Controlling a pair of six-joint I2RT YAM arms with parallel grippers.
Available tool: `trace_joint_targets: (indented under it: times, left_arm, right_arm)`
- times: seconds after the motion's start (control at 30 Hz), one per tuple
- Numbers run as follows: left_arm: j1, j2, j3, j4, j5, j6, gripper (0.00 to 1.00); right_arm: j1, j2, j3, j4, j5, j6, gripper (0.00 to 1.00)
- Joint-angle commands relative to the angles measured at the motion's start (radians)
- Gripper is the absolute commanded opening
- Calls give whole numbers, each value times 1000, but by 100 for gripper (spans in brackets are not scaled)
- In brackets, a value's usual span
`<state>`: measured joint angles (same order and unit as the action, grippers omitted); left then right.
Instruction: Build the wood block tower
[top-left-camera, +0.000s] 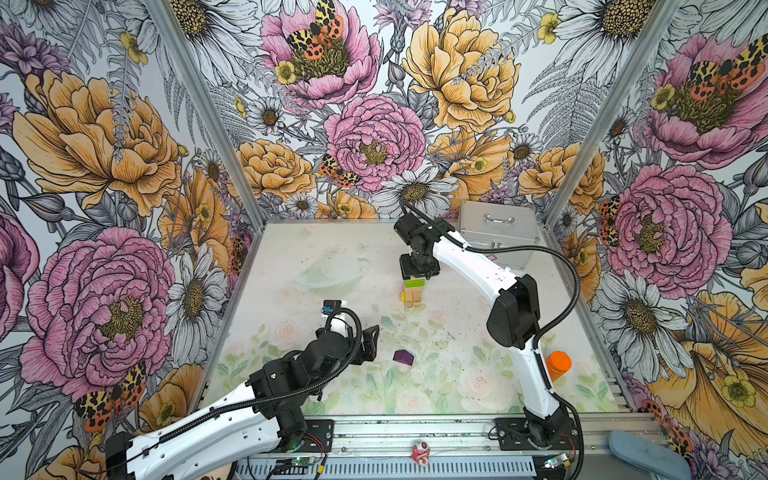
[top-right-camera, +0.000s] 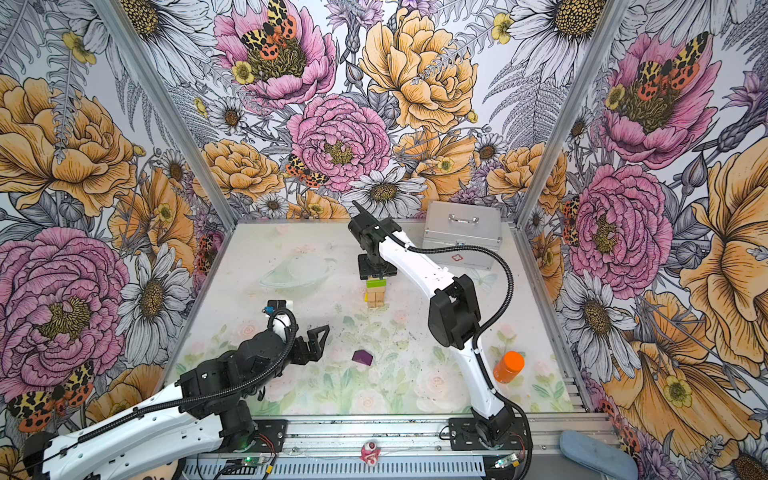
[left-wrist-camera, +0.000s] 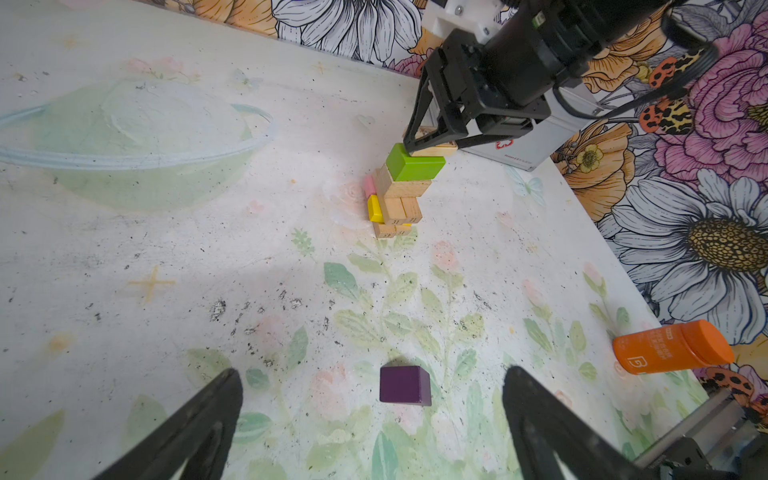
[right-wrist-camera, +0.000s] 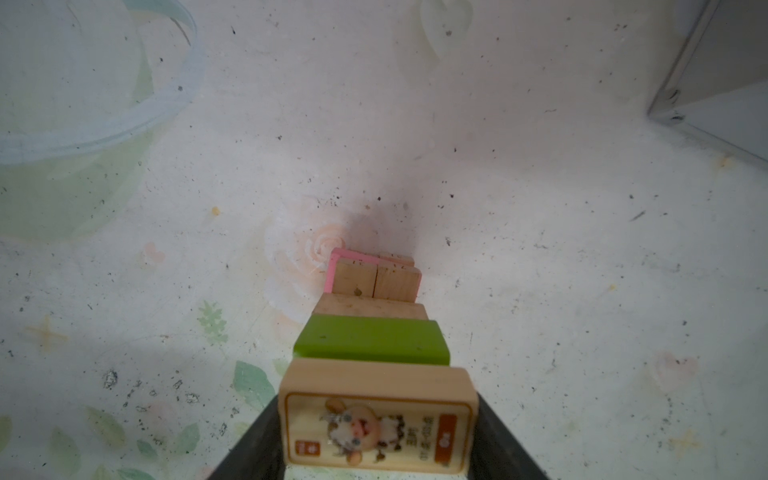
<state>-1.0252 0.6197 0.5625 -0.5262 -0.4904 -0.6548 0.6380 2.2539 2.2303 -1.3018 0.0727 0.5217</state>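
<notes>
In both top views the tower (top-left-camera: 413, 291) stands toward the far edge of the table (top-left-camera: 270, 316), about midway between left and right. The right gripper (top-left-camera: 419, 272) hangs straight over it, lined up to set a block down squarely. The silver case (top-left-camera: 498, 237) in the far right corner sits close behind that arm. A clear dish (top-left-camera: 328, 272) lies left of the stack, and an orange bottle (top-left-camera: 558, 365) stands near the right edge.

From the left wrist, the left gripper (left-wrist-camera: 372, 374) gapes wide and empty. The purple block (left-wrist-camera: 405, 384) lies on the table ahead of it, untouched, probably the capping piece.

From the right wrist, the right gripper clamps a tan picture block (right-wrist-camera: 376, 424) at the green block (right-wrist-camera: 370, 343) that tops the stack. Whether the two touch I cannot tell. A sideways nudge could topple it all, I'd say.
</notes>
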Motion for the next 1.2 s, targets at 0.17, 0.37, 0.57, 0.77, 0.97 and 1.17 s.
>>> trace_joint_targets:
  times: [0.17,0.37,0.57,0.77,0.97,1.17]
  left_arm:
    - [8,3,-10,27,23,16,99]
    - [11,3,-12,28,24,17,99]
    - [17,3,-14,28,29,17,99]
    - [24,2,-16,34,36,18,99]
    - [30,3,-18,35,42,18,99]
    - [33,-3,-22,34,43,18,99]
  right_arm:
    - [1,18,35,-8,-5,-8,59]
    - [-1,22,35,-8,-7,-10,59]
    - [0,27,37,-7,-10,-11,60]
    - [-1,29,40,-7,-11,-12,60]
    - [-2,30,40,-7,-13,-11,61]
    - [-2,35,42,-9,-11,-9,63]
